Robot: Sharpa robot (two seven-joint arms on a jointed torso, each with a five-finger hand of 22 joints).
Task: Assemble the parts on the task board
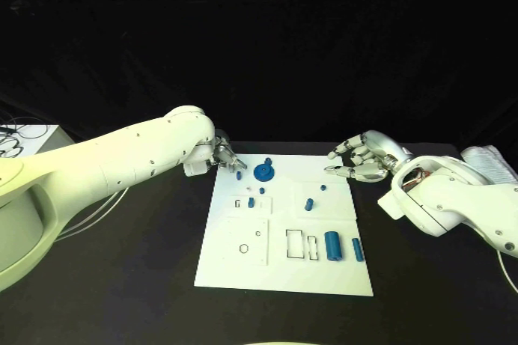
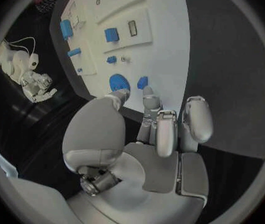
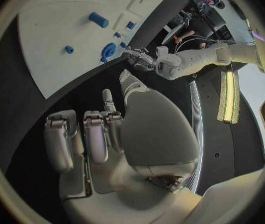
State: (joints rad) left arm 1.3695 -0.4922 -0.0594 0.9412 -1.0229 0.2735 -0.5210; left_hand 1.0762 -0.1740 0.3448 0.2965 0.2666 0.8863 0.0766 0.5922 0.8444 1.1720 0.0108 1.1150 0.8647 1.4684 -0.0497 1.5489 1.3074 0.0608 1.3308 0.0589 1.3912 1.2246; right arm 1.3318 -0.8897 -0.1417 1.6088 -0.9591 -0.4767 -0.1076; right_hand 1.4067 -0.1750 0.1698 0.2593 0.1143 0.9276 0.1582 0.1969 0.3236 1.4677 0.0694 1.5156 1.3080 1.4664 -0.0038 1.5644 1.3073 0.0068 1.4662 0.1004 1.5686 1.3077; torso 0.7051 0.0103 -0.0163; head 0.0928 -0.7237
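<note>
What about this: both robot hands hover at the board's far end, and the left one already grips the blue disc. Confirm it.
Not quite. The left robot hand holds nothing; the head view shows the blue disc lying on the task board beside it. Both robot hands, the right robot hand included, do hover at the far end.

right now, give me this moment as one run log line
left hand: open, at task board far-left corner, holding nothing | right hand: open, off far-right corner | blue parts: on board | round blue part: near left hand

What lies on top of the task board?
On the task board: small blue parts, among them a round one and two cylinders. Anything beneath the board is covered.
</note>
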